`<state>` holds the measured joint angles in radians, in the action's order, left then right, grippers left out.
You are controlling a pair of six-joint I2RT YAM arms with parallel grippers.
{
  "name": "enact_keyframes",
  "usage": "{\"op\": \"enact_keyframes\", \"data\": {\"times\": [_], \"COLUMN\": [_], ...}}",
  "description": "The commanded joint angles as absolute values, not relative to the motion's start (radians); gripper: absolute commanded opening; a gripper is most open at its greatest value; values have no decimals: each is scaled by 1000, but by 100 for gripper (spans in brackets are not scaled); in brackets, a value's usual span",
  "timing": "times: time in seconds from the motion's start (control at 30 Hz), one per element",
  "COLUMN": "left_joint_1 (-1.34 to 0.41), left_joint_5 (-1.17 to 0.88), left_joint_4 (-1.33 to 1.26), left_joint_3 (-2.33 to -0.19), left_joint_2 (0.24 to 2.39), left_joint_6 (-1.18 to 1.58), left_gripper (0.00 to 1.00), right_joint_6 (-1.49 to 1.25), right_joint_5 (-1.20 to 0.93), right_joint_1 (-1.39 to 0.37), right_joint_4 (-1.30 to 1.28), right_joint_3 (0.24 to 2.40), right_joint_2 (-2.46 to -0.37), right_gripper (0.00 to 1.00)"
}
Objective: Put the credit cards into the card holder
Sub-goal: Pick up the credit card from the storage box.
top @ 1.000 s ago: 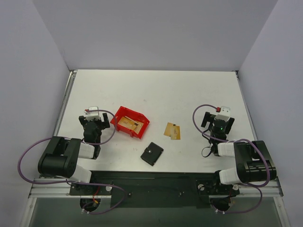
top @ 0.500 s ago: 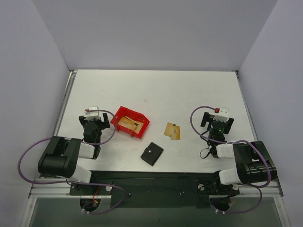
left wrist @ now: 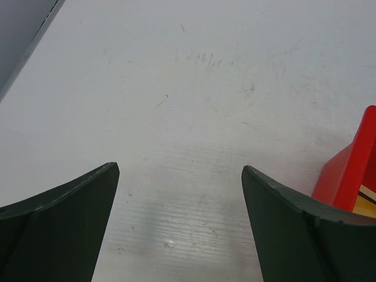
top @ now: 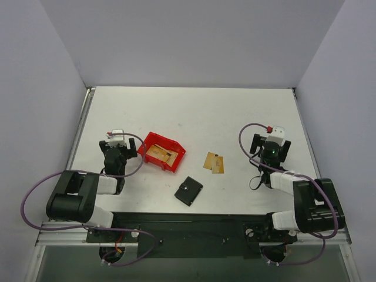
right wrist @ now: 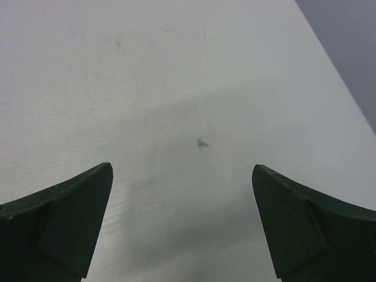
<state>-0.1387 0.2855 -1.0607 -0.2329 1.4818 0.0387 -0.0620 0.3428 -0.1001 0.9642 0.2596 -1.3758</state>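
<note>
Near the tabletop's front edge the card holder lies folded shut. Two credit cards rest just beyond it to the right, with more in the red bin beyond it to the left. The thin, flat cards could slip from a pinch, and the holder could skid when pushed. Both arms crouch low, well out to either side of the holder. The left fingers and right fingers are spread wide and hold nothing.

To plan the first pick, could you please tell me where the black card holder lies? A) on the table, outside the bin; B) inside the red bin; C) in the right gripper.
A: the card holder lies flat on the table, apart from the red bin.
</note>
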Motion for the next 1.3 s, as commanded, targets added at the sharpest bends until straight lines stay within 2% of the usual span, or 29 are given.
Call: {"op": "enact_keyframes", "data": {"times": [0.0, 0.13, 0.23, 0.37, 0.5, 0.63, 0.83, 0.93, 1.07, 1.17, 1.27], "left_joint_1": [-141, -141, -153, -161, -163, -163, -161, -160, -161, -163, -163], "left_joint_5": [261, 363, 432, 512, 489, 443, 483, 486, 468, 471, 564], "left_joint_4": [-875, -633, -540, -413, -301, -239, -92, -166, -210, -117, -2], "left_joint_3": [-354, -425, -465, -517, -607, -650, -671, -591, -538, -592, -615], "left_joint_2": [1393, 1327, 1283, 1195, 1131, 1083, 1010, 936, 888, 931, 940], "left_joint_6": [28, 113, 146, 285, 320, 383, 596, 656, 680, 698, 848], "left_gripper": [97, 97, 97, 97, 97, 97, 97, 97, 97, 97, 97], "right_joint_6": [-37, -80, -213, -416, -469, -515, -577, -591, -613, -624, -643], "right_joint_5": [344, 336, 388, 498, 479, 471, 310, 285, 259, 220, 193], "right_joint_1": [-138, -185, -202, -202, -207, -204, -156, -155, -155, -155, -156], "right_joint_4": [710, 722, 677, 451, 194, 60, 115, 130, 60, 34, 40], "right_joint_3": [422, 399, 414, 514, 647, 724, 637, 606, 650, 670, 664], "right_joint_2": [-1261, -1171, -1134, -1134, -1169, -1171, -1068, -1046, -1113, -1164, -1193], "right_gripper": [100, 100, 100, 100, 100, 100, 100, 100, 98, 97, 96]}}
